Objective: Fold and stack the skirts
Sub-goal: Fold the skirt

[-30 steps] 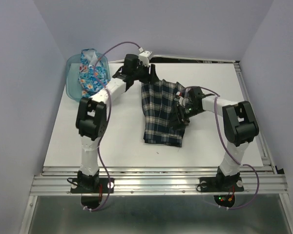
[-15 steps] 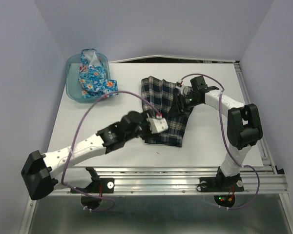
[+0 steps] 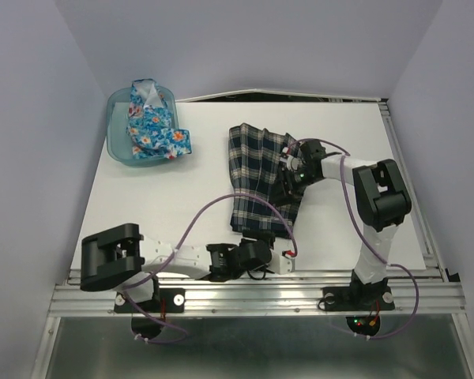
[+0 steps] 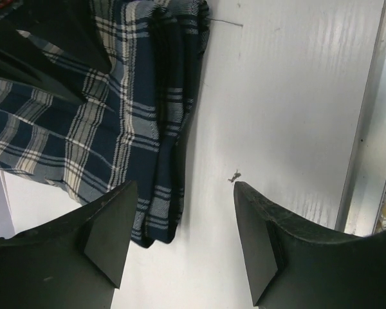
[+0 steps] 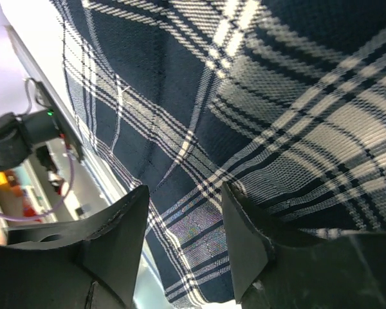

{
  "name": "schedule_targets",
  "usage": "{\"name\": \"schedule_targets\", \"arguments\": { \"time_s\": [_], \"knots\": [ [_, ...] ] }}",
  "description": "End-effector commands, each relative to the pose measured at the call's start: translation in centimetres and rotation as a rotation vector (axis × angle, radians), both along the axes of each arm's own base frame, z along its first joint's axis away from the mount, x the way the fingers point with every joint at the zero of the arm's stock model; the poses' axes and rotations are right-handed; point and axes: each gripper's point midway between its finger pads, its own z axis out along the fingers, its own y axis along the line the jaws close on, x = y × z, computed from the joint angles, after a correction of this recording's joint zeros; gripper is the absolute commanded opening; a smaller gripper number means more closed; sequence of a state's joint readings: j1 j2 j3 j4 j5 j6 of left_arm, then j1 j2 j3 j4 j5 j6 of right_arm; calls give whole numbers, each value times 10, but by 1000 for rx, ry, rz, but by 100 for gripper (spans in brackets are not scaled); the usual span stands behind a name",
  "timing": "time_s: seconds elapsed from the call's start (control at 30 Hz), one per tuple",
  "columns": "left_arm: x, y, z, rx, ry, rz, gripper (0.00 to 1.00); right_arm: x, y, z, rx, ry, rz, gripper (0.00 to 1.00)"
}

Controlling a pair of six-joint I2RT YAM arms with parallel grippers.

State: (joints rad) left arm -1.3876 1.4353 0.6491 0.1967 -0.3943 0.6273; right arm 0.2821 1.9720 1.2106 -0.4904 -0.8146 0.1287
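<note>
Aiming to pinch every layer, we are holding the open left gripper (image 4: 180,193) by the near corner of the plaid skirt (image 3: 257,178), the open right gripper (image 5: 183,193) over its side

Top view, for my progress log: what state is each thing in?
Plaid skirt: lying flat on the table.
Teal bin: upright.
Floral skirt: crumpled in teal bin, draped over its rim.
Left gripper: open, empty.
Right gripper: open over plaid skirt.

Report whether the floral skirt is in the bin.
Mostly in: the floral skirt lies bunched in the bin, with one end spilling over its rim.
</note>
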Motion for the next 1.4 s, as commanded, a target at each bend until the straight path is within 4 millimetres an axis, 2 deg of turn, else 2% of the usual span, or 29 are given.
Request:
{"name": "schedule_targets", "arguments": {
  "time_s": [0.0, 0.07, 0.13, 0.2, 0.33, 0.47, 0.5, 0.67, 0.7, 0.77, 0.8, 0.9, 0.93, 0.97, 1.0, 1.03, 1.07, 1.1, 1.13, 1.17, 1.23, 1.37],
  "knots": [
    [14, -9, -5, -42, -64, 68, 73, 2, -11, -44, -108, 5, -10, 55],
    [17, -9, -13, -19, -82, 79, 73, -2, -12, -50, -112, 25, -6, 55],
    [23, -6, -30, 26, -105, 100, 72, -6, -12, -57, -111, 46, 3, 55],
    [30, 1, -42, 69, -138, 131, 70, -7, -13, -60, -118, 54, 4, 54],
    [36, 18, -63, 144, -151, 160, 63, -12, -17, -67, -139, 68, 14, 53],
    [49, 22, -72, 167, -164, 184, 57, -18, -17, -70, -133, 89, 27, 53],
    [53, 23, -75, 173, -165, 190, 51, -19, -16, -70, -127, 93, 31, 53],
    [69, 20, -68, 149, -186, 200, 34, -24, -13, -71, -118, 108, 45, 53],
    [70, 16, -61, 129, -189, 196, 27, -23, -13, -70, -118, 107, 43, 53],
    [68, 9, -51, 103, -181, 176, 20, -22, -11, -67, -110, 103, 42, 53],
    [66, 9, -45, 104, -170, 166, 12, -19, -9, -61, -98, 95, 41, 53],
    [60, -5, -28, 73, -110, 152, 1, -12, -4, -47, -68, 82, 36, 54],
    [51, -4, -26, 99, -61, 119, 0, -2, 1, -33, -49, 45, 35, 55],
    [49, -12, -17, 80, -35, 103, 0, 3, 2, -25, -46, 32, 35, 56],
    [42, -7, -13, 95, 0, 100, 0, 11, 3, -17, -51, 2, 31, 60],
    [26, -5, -11, 142, 86, 68, 0, 49, 5, 25, -46, -136, 0, 65],
    [26, -5, -10, 140, 86, 67, 0, 50, 5, 25, -46, -138, 0, 65],
    [20, -4, -12, 144, 124, 66, 0, 58, 7, 36, -40, -163, -14, 66],
    [18, -7, -8, 140, 142, 66, 0, 78, 7, 57, -30, -226, -34, 67],
    [13, 0, -11, 167, 170, 75, 0, 89, 3, 67, -23, -245, -57, 68],
    [8, -2, -8, 164, 202, 65, 0, 113, 4, 86, -12, -306, -72, 68],
    [-7, 1, -4, 196, 275, 47, 0, 162, -15, 94, -75, -388, -152, 70]
  ]
}}
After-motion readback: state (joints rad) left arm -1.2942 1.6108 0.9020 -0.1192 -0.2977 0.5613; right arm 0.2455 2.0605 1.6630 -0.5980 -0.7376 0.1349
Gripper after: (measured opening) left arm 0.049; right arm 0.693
